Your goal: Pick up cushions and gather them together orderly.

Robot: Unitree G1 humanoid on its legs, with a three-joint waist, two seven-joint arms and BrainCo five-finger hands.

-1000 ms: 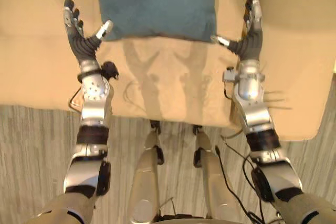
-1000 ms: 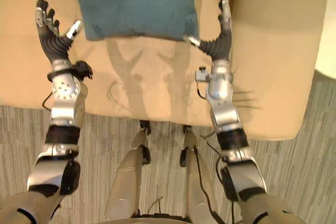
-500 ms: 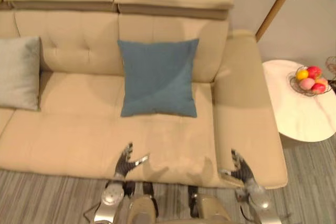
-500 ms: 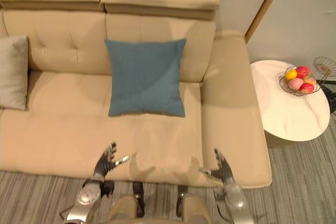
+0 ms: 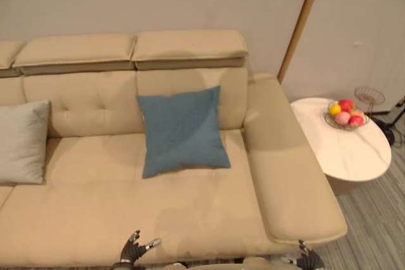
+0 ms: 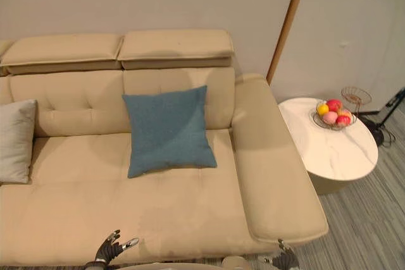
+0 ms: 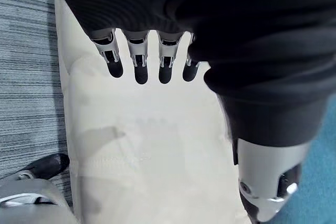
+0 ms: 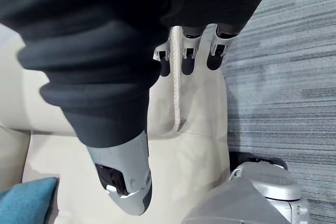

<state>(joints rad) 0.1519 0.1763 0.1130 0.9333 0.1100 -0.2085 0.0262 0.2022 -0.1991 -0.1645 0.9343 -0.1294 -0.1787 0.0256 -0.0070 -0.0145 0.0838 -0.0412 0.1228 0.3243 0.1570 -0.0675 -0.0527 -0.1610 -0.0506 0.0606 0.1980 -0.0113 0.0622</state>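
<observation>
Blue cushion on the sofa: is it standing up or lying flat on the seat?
Standing up, leaning back: the blue cushion rests its lower edge on the seat and its upper part against the backrest.

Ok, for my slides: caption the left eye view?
Teal square fabric cushion on a beige upholstered sofa, pale grey cushion apart at its left; left hand and right hand open below.

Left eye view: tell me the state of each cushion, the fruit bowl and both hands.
Blue cushion: leaning on the sofa backrest, unheld.
Grey cushion: leaning on the backrest, far left, unheld.
Wire fruit bowl: full, on the side table.
Left hand: open, empty.
Right hand: open, empty.
</observation>
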